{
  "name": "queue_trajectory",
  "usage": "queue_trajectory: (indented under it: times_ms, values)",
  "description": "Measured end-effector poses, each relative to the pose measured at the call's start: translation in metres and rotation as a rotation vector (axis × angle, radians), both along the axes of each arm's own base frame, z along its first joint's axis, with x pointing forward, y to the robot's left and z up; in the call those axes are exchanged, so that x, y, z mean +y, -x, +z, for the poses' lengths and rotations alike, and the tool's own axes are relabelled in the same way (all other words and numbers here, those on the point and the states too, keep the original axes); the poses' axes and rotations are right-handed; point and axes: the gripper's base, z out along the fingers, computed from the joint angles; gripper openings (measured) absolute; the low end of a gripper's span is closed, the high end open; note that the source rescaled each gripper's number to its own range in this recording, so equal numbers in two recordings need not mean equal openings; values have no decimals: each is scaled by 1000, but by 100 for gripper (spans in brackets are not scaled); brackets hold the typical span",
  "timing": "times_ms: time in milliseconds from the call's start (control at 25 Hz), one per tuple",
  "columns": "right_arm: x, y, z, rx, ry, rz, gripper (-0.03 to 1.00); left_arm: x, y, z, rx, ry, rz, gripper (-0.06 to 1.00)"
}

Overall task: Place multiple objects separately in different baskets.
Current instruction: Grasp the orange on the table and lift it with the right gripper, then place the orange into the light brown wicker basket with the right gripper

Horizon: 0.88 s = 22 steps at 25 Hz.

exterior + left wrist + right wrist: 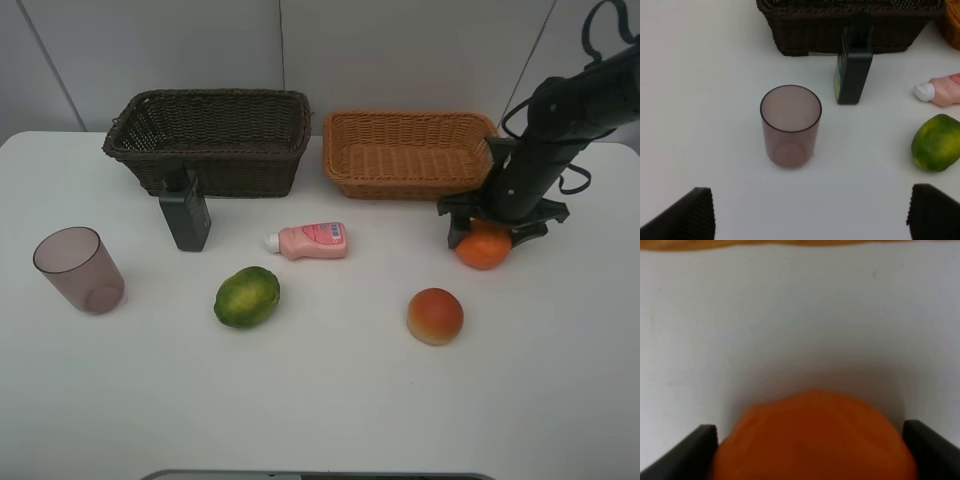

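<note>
The right gripper (pixel 487 232) stands straight down over the orange (pixel 484 252), which sits on the white table (pixel 330 400) just in front of the right front corner of the tan wicker basket (pixel 400 187). In the right wrist view a dark finger sits against each side of the fruit, so the jaws look pinched on it. I cannot tell whether it has left the table.

The coming move, as I judge it, turns on one thing. The tan basket's open mouth lies just behind the orange and a little to the left, and its front rim stands between the two. The fruit would have to rise above that rim before it goes back. It is round, so it has no long axis to line up. The right arm is by far the nearer to that basket.

The left gripper (pixel 810 215) hangs well to the left of the tan basket, its fingers spread wide and holding nothing, in front of the translucent purple-brown cup (pixel 790 127).

As for writing, the pink bottle (pixel 312 240) lies on its side in front of the tan basket's left corner. Its white cap points away from the basket, and its label has a red patch that I cannot read. The dark green bottle (pixel 854 65) shows a yellow-green side label, also too small to read.
</note>
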Motion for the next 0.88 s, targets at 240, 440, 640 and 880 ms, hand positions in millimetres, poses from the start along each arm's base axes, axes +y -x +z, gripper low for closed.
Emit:
queue_trajectory:
  times_ms: [240,440,640,880]
  values:
    - [-1,2,2,17,17,11,52,0,0,0,0,0,0,99]
    - [-4,8,24,20,37,22,52,0,0,0,0,0,0,99]
    - [-5,16,51,9,48,40,52,0,0,0,0,0,0,99]
    - [10,6,82,-18,57,151,52,0,0,0,0,0,0,99]
